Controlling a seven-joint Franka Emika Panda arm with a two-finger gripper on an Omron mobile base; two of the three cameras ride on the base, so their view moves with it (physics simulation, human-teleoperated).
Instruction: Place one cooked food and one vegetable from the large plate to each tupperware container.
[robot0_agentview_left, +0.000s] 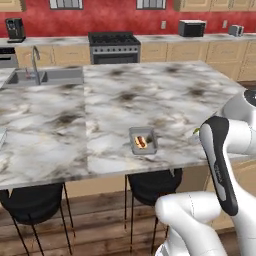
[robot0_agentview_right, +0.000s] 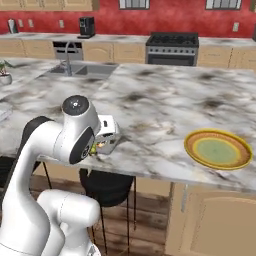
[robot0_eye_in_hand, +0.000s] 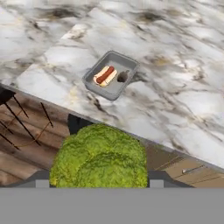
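My gripper (robot0_eye_in_hand: 99, 180) is shut on a bushy green vegetable (robot0_eye_in_hand: 99, 159) that bulges between the two dark fingertips. It hangs over the counter's front edge. Beyond it on the marble lies a grey tupperware container (robot0_eye_in_hand: 89, 82) holding a hot dog (robot0_eye_in_hand: 105, 75) and a small dark piece (robot0_eye_in_hand: 122, 77). From the left base view this container (robot0_agentview_left: 151, 148) sits near the counter's front edge, left of my arm. On the right base side, the hand (robot0_agentview_right: 106, 131) hovers at the counter edge with the green vegetable (robot0_agentview_right: 94, 148) under it. The large plate (robot0_agentview_right: 192, 147), yellow-rimmed with nothing on it, lies far to the right.
The marble island counter (robot0_agentview_left: 100, 115) has a sink (robot0_agentview_left: 47, 76) with a faucet at its far left. Black stools (robot0_agentview_left: 31, 204) stand under the front edge. A stove (robot0_agentview_left: 114, 46) and cabinets line the red back wall. A potted plant (robot0_agentview_right: 5, 74) stands at far left.
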